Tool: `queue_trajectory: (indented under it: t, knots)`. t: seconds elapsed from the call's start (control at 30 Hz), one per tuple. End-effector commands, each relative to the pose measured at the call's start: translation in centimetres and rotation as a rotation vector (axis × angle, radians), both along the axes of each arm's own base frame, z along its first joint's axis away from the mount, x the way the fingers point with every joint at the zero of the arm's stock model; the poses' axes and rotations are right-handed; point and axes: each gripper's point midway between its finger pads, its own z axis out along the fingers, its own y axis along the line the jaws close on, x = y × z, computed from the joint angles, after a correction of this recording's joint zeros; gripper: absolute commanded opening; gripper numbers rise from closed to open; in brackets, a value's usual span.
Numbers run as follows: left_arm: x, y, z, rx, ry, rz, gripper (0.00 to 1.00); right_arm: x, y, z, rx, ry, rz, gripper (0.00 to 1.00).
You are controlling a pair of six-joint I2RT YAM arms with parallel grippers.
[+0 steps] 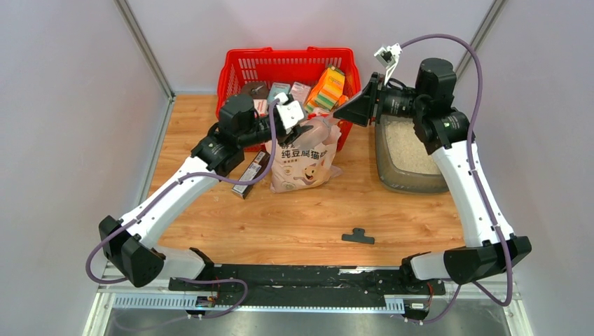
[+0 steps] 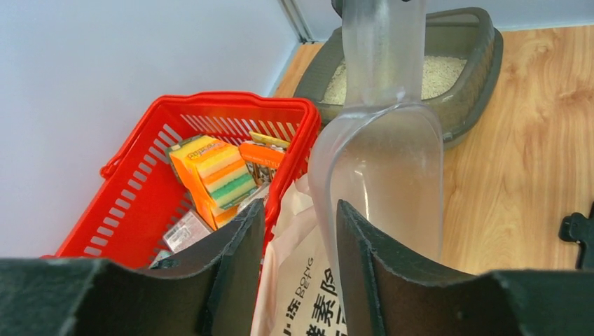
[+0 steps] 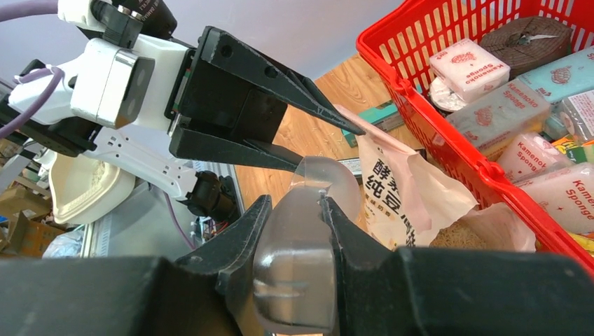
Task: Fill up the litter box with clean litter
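The grey-brown litter box sits at the right and holds pale clean litter; both also show in the left wrist view, the box and the litter. My right gripper is shut on the handle of a clear plastic scoop. The scoop's bowl looks empty and hangs at the mouth of the pinkish-cream cat-print bag. Brownish granules show inside the bag. My left gripper is open at the bag's top, with the bag's edge showing between its fingers.
A red mesh basket with sponge packs and boxes stands behind the bag. A dark flat box lies left of the bag. A small black part lies on the wooden table near the front. Walls close in both sides.
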Motion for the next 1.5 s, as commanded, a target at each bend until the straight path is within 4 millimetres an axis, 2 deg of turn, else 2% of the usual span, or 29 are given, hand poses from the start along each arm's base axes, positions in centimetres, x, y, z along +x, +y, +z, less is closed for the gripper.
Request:
queue_trajectory:
  t: [0.0, 0.03, 0.13, 0.2, 0.27, 0.3, 0.33, 0.37, 0.4, 0.47, 0.5, 0.63, 0.87, 1.0, 1.07, 1.27, 1.4, 1.47]
  knots:
    - [-0.5, 0.8, 2.0, 0.013, -0.062, 0.010, 0.46, -0.4, 0.1, 0.8, 0.009, -0.042, 0.013, 0.00]
    - [-0.6, 0.8, 1.7, 0.023, -0.068, 0.004, 0.39, -0.4, 0.3, 0.8, 0.016, -0.032, 0.013, 0.00]
    - [-1.2, 0.2, 0.3, 0.032, -0.032, -0.046, 0.29, 0.2, 0.6, 0.3, 0.024, -0.002, 0.013, 0.00]
    - [-1.5, -0.6, 0.0, 0.021, -0.001, -0.084, 0.27, 0.5, 0.8, 0.1, 0.029, 0.009, 0.016, 0.00]
    - [-0.9, -1.3, -1.0, 0.020, 0.052, -0.082, 0.22, 0.9, 1.0, -0.3, 0.026, 0.025, 0.021, 0.00]
    - [-0.6, -1.4, -0.6, 0.011, 0.051, -0.077, 0.18, 1.0, 1.0, -0.5, 0.024, 0.031, 0.022, 0.00]
    - [-0.2, -1.7, -0.9, 0.005, 0.075, -0.069, 0.08, 1.0, 1.0, -0.6, 0.022, 0.037, 0.022, 0.02]
    - [0.1, -1.7, -0.9, -0.003, 0.083, -0.053, 0.03, 1.1, 1.0, -0.8, 0.019, 0.045, 0.023, 0.06]
    - [0.3, -1.7, -0.6, -0.012, 0.079, -0.044, 0.00, 0.9, 1.0, -1.1, 0.016, 0.061, 0.029, 0.20]
    - [0.2, -1.6, -0.4, -0.015, 0.076, -0.046, 0.00, 0.8, 1.0, -1.6, 0.004, 0.072, 0.030, 0.38]
    - [0.0, -1.5, -0.5, -0.009, 0.077, -0.050, 0.00, 0.8, 0.9, -1.8, 0.000, 0.079, 0.018, 0.53]
    - [-0.4, -1.2, -0.6, 0.012, 0.069, -0.058, 0.00, 0.4, 0.7, -2.6, -0.013, 0.090, 0.018, 0.63]
    - [0.1, -0.9, -0.6, -0.028, 0.109, -0.004, 0.00, 0.5, 0.6, -3.4, -0.007, 0.123, -0.013, 0.64]
    - [0.5, -1.1, -0.1, -0.092, 0.168, 0.031, 0.00, 1.9, 0.2, -3.2, -0.002, 0.097, -0.097, 0.61]
    - [0.1, -1.5, -0.2, -0.112, 0.212, 0.011, 0.00, 2.3, 0.2, -2.8, 0.007, 0.088, -0.113, 0.60]
    - [-0.6, -1.9, -0.9, -0.119, 0.263, -0.020, 0.00, 2.6, 0.4, -2.3, 0.021, 0.071, -0.119, 0.55]
    - [-0.6, -1.9, -1.3, -0.116, 0.269, -0.019, 0.00, 2.5, 0.5, -2.7, 0.017, 0.073, -0.114, 0.46]
    - [-0.5, -2.0, -1.2, -0.116, 0.267, -0.021, 0.00, 2.5, 0.4, -2.6, 0.018, 0.071, -0.121, 0.45]
